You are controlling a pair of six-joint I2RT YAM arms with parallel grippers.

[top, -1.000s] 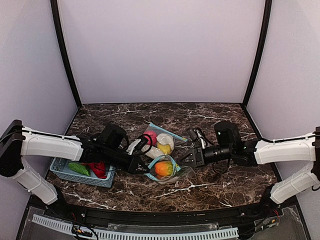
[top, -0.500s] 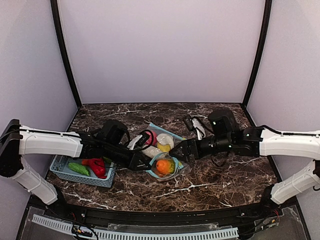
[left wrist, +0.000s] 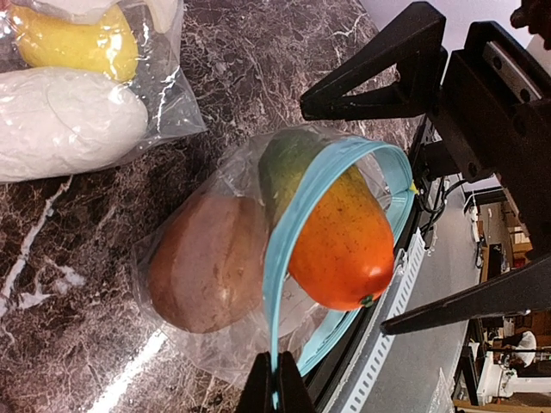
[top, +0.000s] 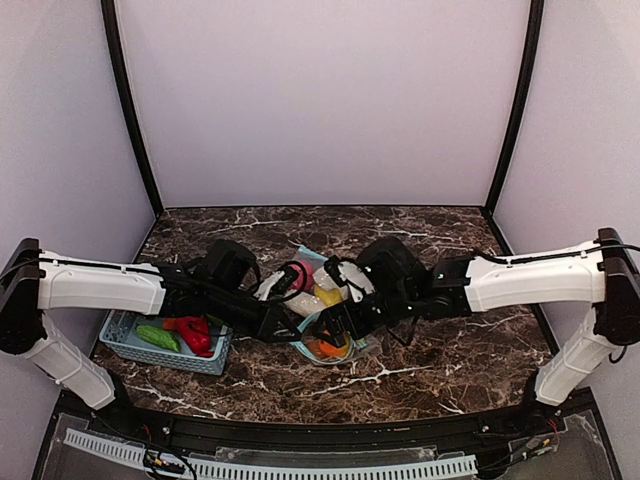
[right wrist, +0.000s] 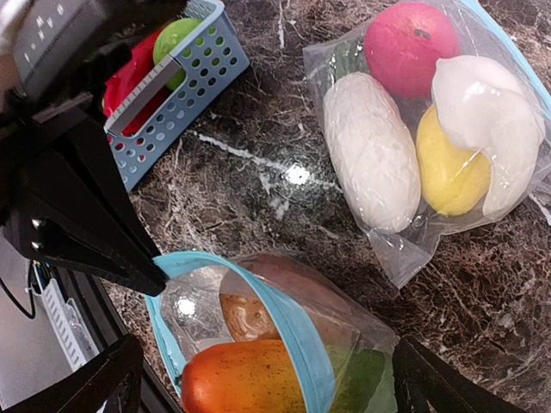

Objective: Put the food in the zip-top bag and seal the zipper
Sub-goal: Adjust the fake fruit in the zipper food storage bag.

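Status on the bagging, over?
Left pincer shut on bag. Right pincer open over mango. Mango sticking out of bag, unsealed. More food in basket.

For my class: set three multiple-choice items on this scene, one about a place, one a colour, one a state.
1. The basket sits: A beside the left arm; B beside the right arm; C inside a bag.
2. The zipper rim of the near bag is: A red; B light blue; C black.
3. The right gripper is: A open; B shut on a fruit; C shut on the basket.
Answers: 1 A, the top view shows it there. 2 B, both wrist views show it. 3 A, its jaws stand wide above the bag.
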